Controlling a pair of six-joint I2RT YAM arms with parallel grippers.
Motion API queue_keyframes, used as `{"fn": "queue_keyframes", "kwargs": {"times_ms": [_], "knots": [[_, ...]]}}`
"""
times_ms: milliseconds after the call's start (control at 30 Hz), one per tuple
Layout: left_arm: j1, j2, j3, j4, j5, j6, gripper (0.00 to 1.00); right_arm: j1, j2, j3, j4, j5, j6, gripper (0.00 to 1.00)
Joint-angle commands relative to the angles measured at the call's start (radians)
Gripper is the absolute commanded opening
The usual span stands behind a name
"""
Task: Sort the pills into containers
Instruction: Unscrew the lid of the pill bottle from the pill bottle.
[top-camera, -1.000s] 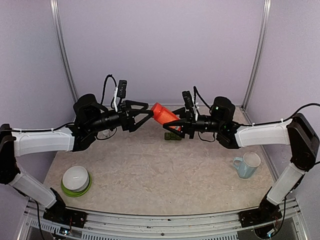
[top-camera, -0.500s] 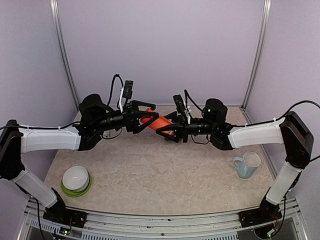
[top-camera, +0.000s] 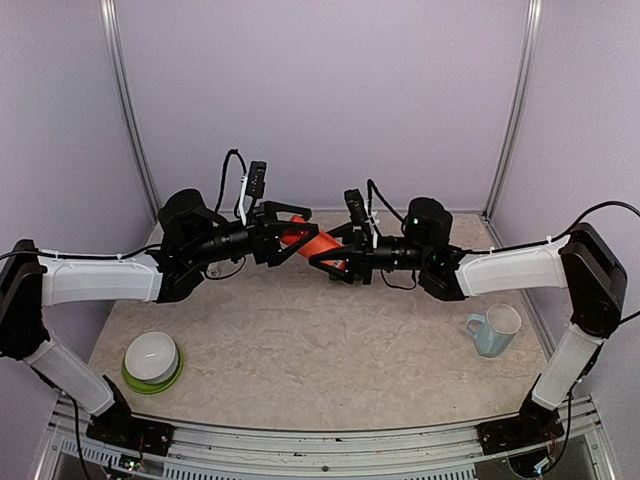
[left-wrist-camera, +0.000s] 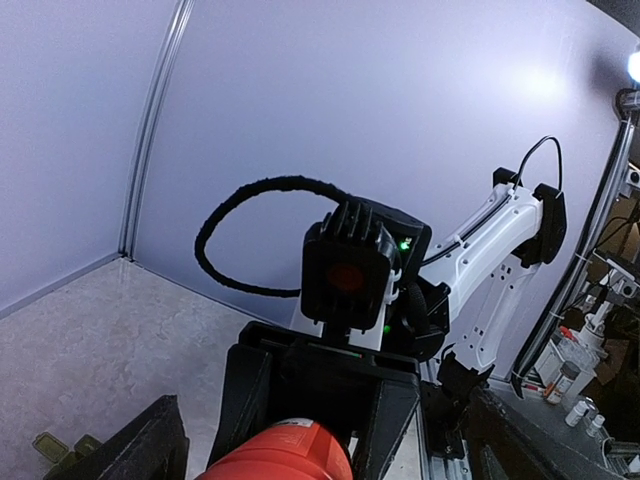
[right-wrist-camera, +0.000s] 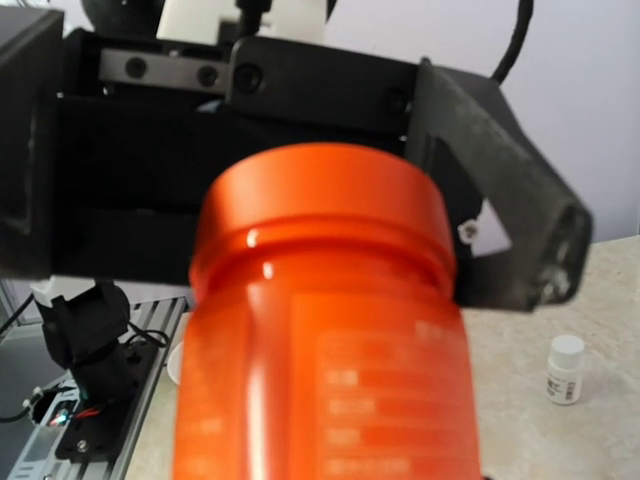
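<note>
- The containers (left-wrist-camera: 60, 447), a small dark green strip of joined compartments, lay on the table (top-camera: 330, 340) toward the back, showing only in the lower left corner of the left wrist view; from overhead the grippers hid them, and no pills showed anywhere
- The orange bottle (top-camera: 308, 240) hung in the air between the two arms, tilted with its cap raised toward the left arm
- The right gripper (top-camera: 325, 248) was clamped on the bottle's body
- The left gripper (top-camera: 296, 230) had its jaws apart on either side of the cap; the right wrist view showed a gap between the cap and one finger, so it gripped nothing yet
- The step in hand looked like uncapping. To do it well, the left jaws should centre on the cap and close squarely on its side wall, not on the shoulder below, while the right grip stays firm against the twist
- Tipping the mouth further upward before the cap comes free would likely stop pills spilling wide of the strip
- The small white bottle (right-wrist-camera: 566, 368) stood well apart on the table
</note>
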Motion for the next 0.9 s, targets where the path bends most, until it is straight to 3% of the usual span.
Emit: {"fn": "queue_keyframes", "kwargs": {"times_ms": [0, 700, 867], "knots": [[-0.011, -0.012, -0.018, 0.027, 0.004, 0.008, 0.93, -0.020, -0.027, 0.014, -0.007, 0.064, -0.003, 0.10], [0.017, -0.032, -0.076, 0.081, -0.052, -0.035, 0.82, -0.040, -0.046, -0.009, 0.018, 0.042, 0.001, 0.10], [0.026, -0.031, -0.083, 0.096, -0.064, -0.052, 0.76, -0.041, -0.048, -0.014, 0.024, 0.035, 0.001, 0.10]]}}
